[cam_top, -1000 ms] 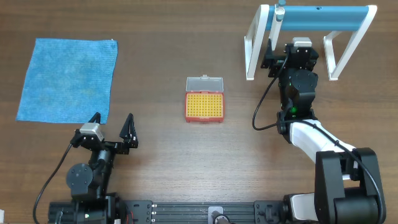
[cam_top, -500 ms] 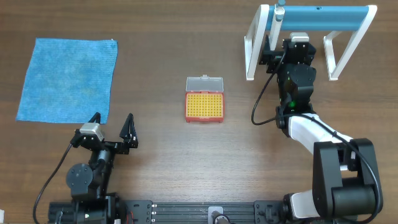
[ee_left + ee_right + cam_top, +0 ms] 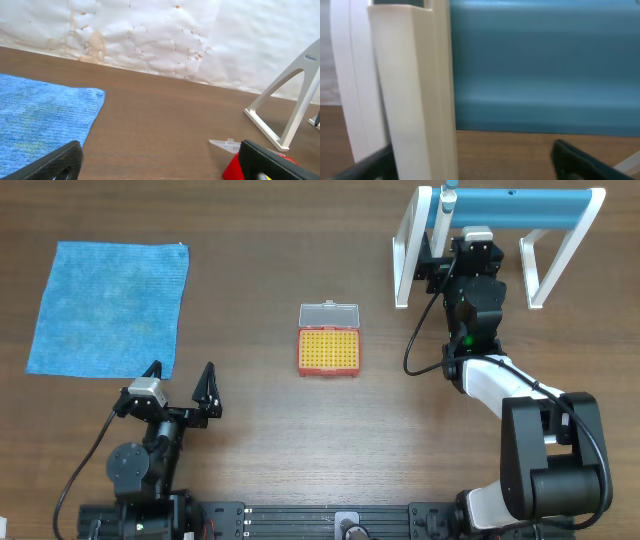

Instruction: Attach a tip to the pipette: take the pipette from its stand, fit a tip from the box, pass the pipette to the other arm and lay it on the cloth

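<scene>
The right arm [image 3: 478, 310] is black with two glossy white links [image 3: 497, 393], a small green light [image 3: 466, 340] on a joint and a thin black cable [image 3: 408, 360] looping beside it; the left arm [image 3: 140, 460] is black throughout, with a pale grey camera block [image 3: 146, 388] at the wrist; the left tool [image 3: 180, 380] and right tool [image 3: 477, 167] have black tapered fingers [image 3: 208, 380].

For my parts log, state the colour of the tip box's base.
Red-orange, with yellow inside; the tip box shows best in the top view.
</scene>
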